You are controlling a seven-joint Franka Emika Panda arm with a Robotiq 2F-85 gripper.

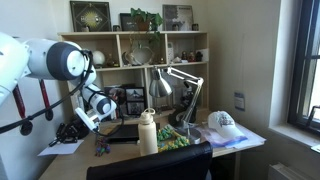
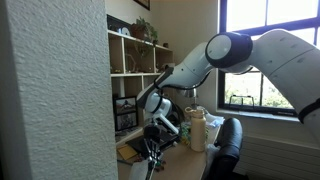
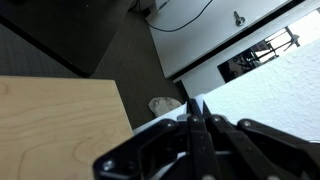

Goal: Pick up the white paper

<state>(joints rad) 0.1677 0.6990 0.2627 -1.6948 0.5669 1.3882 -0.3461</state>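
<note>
In an exterior view, the white paper (image 1: 62, 148) is held up over the end of the desk (image 1: 100, 153). It sits below your claw (image 1: 82, 122) and slightly to its left, and is gripped at the fingertips. Your claw hangs over that end, clenched. In the wrist view its fingers (image 3: 190, 130) press together with no gap, and the white paper is pinched between them. To the claw's right stands the white bottle (image 1: 148, 132), and farther right lies the white baseball cap (image 1: 222, 121).
</note>
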